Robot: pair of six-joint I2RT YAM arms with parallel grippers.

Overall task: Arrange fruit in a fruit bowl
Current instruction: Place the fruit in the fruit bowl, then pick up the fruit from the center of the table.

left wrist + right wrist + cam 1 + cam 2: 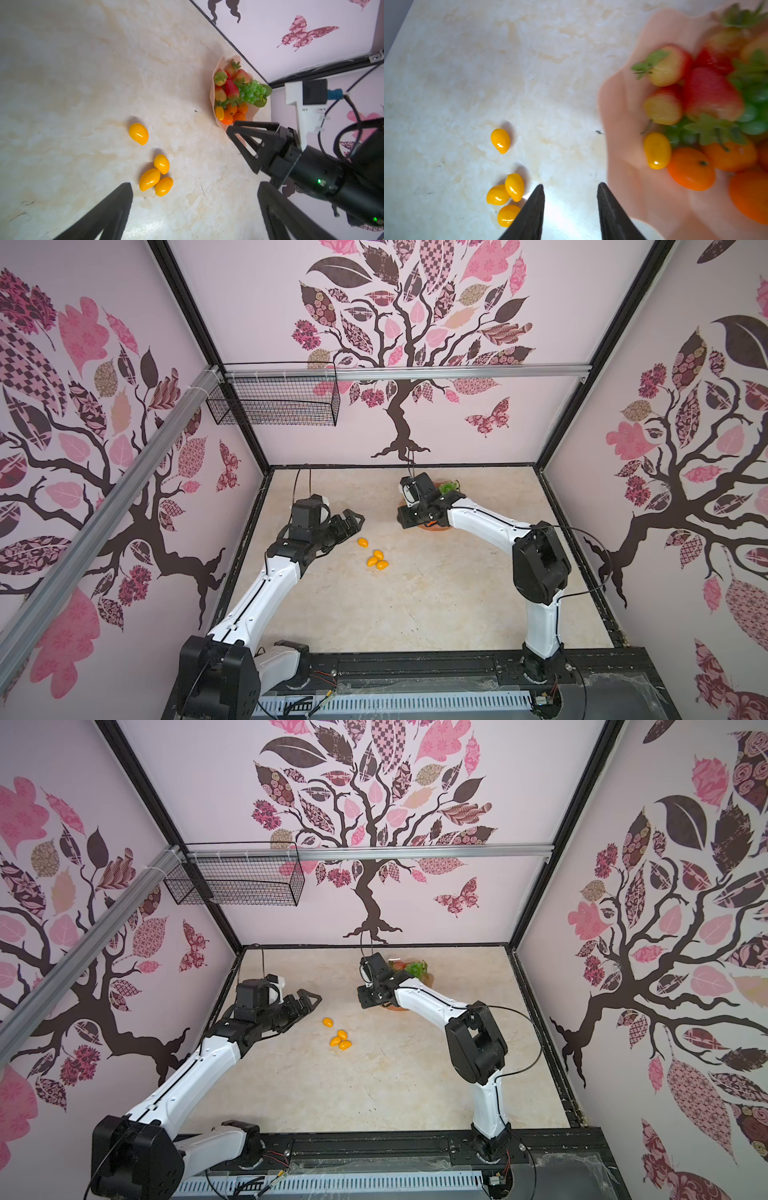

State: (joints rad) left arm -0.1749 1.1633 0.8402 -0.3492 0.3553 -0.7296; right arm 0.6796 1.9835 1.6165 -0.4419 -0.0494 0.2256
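The peach-pink fruit bowl (pixel 213 97) stands at the back right of the table and is mostly hidden by my right arm in both top views. Inside lie strawberries (pixel 231 89), a green grape bunch (pixel 251 93), tangerines (pixel 227 119) and one yellow tomato (pixel 656 150). On the table, one tomato (pixel 363 542) lies alone, with three more (pixel 377 560) clustered near it. My right gripper (pixel 571 185) is open and holds nothing, hovering beside the bowl's left rim (pixel 616 116). The left gripper (pixel 194 187) is open wide, just left of the loose tomatoes.
A black wire basket (pixel 274 400) hangs on the back wall at upper left, well above the table. Black frame edges (pixel 399 466) border the marble tabletop. The bowl sits close to the back wall.
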